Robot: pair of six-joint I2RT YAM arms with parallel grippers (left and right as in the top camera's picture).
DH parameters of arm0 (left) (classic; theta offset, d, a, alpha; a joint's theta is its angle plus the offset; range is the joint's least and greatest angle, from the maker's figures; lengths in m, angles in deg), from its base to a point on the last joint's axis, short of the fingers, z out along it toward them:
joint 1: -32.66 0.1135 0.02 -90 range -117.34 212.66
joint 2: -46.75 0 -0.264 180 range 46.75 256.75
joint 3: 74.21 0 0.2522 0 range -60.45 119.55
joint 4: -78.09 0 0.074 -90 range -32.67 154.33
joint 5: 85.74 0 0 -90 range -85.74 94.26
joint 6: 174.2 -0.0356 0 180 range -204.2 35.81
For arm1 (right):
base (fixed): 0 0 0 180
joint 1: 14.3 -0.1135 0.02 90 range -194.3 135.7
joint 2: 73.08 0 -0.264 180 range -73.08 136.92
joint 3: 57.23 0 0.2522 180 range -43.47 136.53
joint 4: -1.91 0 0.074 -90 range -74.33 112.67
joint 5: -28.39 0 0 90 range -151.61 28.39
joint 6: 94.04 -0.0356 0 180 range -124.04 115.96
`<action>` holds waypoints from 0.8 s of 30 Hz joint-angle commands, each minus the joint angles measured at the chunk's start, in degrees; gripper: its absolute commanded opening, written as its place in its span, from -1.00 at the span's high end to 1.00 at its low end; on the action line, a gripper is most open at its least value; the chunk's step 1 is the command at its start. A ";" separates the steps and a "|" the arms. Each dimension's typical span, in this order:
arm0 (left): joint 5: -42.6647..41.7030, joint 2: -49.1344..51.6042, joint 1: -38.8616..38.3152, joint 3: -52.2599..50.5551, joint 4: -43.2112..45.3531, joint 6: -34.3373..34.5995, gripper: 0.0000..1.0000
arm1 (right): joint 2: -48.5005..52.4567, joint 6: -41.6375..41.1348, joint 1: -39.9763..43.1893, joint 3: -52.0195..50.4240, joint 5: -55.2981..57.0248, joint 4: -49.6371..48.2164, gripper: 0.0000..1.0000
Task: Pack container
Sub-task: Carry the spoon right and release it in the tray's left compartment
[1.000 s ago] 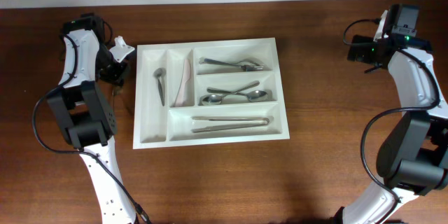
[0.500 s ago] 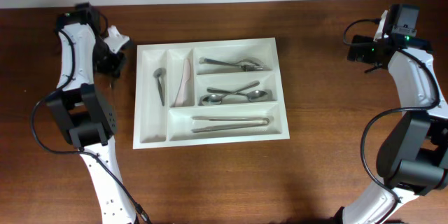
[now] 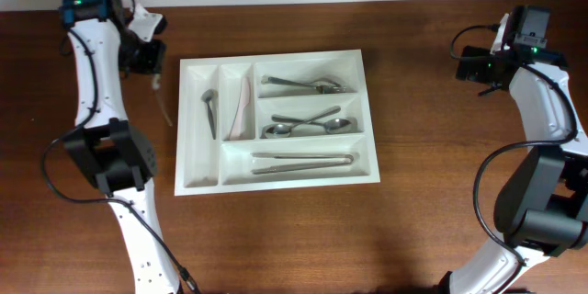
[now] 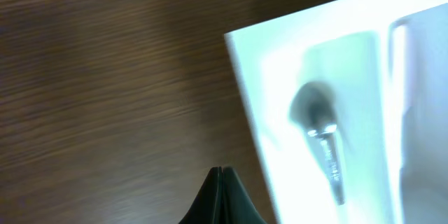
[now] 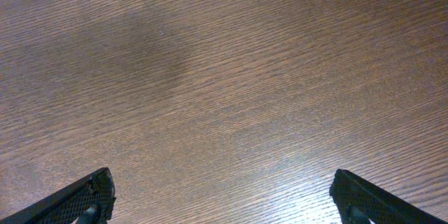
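Left gripper [image 4: 220, 182]: pinched together, holding a thin utensil, far left of the cutlery tray [image 3: 198, 161]
Right gripper [image 5: 227, 197]: spread wide, empty, far right

One tray [image 3: 276, 58] is seen, divided into five compartments. One spoon [image 3: 209, 110] is counted in the leftmost and one pale utensil [image 3: 243, 106] in the next. At least two spoons [image 3: 276, 130] are made out in the middle wide compartment. The other overlapping pieces cannot be counted. Two arms [image 3: 96, 55] are seen.
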 commanded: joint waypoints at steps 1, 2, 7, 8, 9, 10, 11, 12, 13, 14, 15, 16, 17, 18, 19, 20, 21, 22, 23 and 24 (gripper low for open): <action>-2.58 0.76 -3.78 1.05 -0.24 3.43 0.96 | 0.17 0.02 -0.02 0.94 0.87 0.04 -0.98; -2.43 0.76 -4.48 1.05 -0.20 3.43 0.96 | 0.17 0.02 -0.02 0.94 0.90 0.04 -0.98; 1.25 0.90 -7.39 1.03 -0.13 3.43 0.96 | 0.17 0.02 -0.04 0.94 0.87 0.04 -0.98; 1.53 0.90 -7.80 1.03 -0.15 3.41 0.96 | 0.17 0.02 -0.02 0.94 0.90 0.04 -0.98; 1.73 0.90 -8.15 1.03 -0.15 3.43 0.96 | 0.17 0.02 -0.02 0.94 0.87 0.04 -0.98; 1.77 0.90 -8.44 1.03 -0.15 3.41 0.96 | 0.17 0.00 -0.02 0.94 0.87 0.04 -0.98; 1.97 0.90 -8.66 1.03 -0.15 3.43 0.96 | 0.17 0.00 -0.04 0.94 0.87 0.04 -0.98; 2.14 0.90 -8.74 1.03 -0.15 3.43 0.96 | 0.17 0.00 -0.02 0.94 0.87 0.04 -0.98; 2.40 0.90 -8.79 1.03 -0.20 3.43 0.96 | 0.17 0.02 -0.02 0.94 0.87 0.04 -0.98; 2.64 0.90 -8.79 1.03 -0.26 3.43 0.96 | 0.17 0.00 -0.02 0.94 0.87 0.04 -0.98; 3.04 0.90 -8.79 1.03 -0.33 3.43 0.96 | 0.17 0.00 -0.02 0.94 0.87 0.04 -0.98; 3.54 0.90 -8.79 1.03 -0.42 3.41 0.96 | 0.17 0.02 -0.04 0.94 0.87 0.04 -0.98; 3.72 0.90 -8.79 1.03 -0.46 3.41 0.96 | 0.17 0.00 -0.02 0.94 0.87 0.04 -0.98; 3.69 0.90 -8.76 1.03 -0.46 3.41 0.97 | 0.17 0.02 -0.02 0.94 0.87 0.04 -0.98; 3.69 0.90 -8.72 1.03 -0.44 3.41 0.96 | 0.17 0.00 -0.02 0.94 0.90 0.04 -0.98; 3.69 0.90 -8.72 1.03 -0.44 3.41 0.96 | 0.17 0.02 -0.04 0.94 0.90 0.04 -0.97; 3.67 0.90 -8.72 1.03 -0.44 3.41 0.83 | 0.17 0.00 -0.02 0.94 0.90 0.04 -0.98; 3.67 0.92 -8.72 1.03 -0.44 3.41 0.71 | 0.17 0.02 -0.02 0.94 0.87 0.04 -0.98; 3.65 0.92 -8.74 1.03 -0.44 3.41 0.62 | 0.17 0.00 -0.02 0.94 0.87 0.04 -0.99; 3.67 0.92 -8.74 1.03 -0.42 3.41 0.56 | 0.17 0.02 -0.02 0.94 0.87 0.04 -0.98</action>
